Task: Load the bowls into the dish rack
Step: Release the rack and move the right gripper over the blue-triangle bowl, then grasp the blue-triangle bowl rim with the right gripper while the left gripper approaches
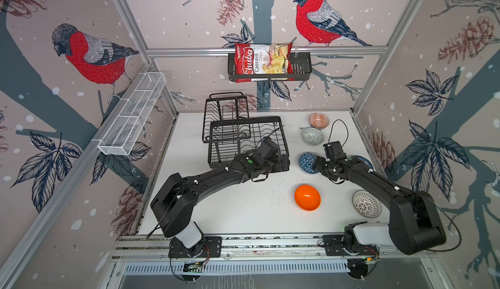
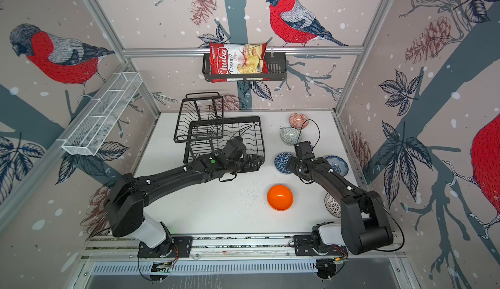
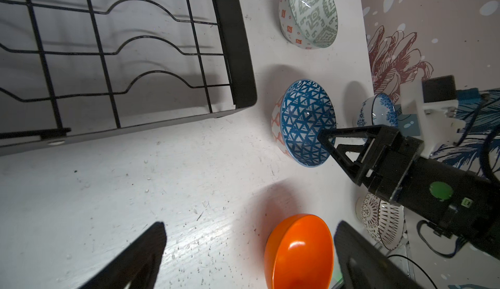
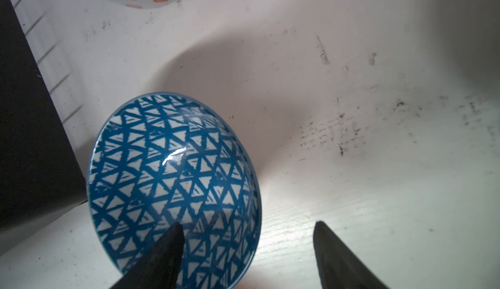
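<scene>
1. The dark-blue bowl (image 4: pixel 173 166) sits upright on the table (image 1: pixel 243 206), just off the dish rack (image 1: pixel 244 119), whose near corner lies at its 9 o'clock in both top views.
2. It is glossy and shallow, with a thin flared rim, blue triangles inside and an orange-and-white outer wall.
3. The right gripper (image 4: pixel 246 224) straddles the rim at 3 o'clock, one finger inside and one outside. The jaws are apart, with nothing clamped.
4. To my eye, a good pinch bites deep on the slick wall and closes squarely. The lift should go straight up before swinging towards 9 o'clock.
5. The grey-green bowl (image 1: pixel 312 136) lies at 12 o'clock and the orange bowl (image 1: pixel 307 197) at 6, both apart from it.
6. The left gripper (image 3: pixel 250 225) hangs spread wide and empty at 9 o'clock. It probably crowds the path to the rack.
</scene>
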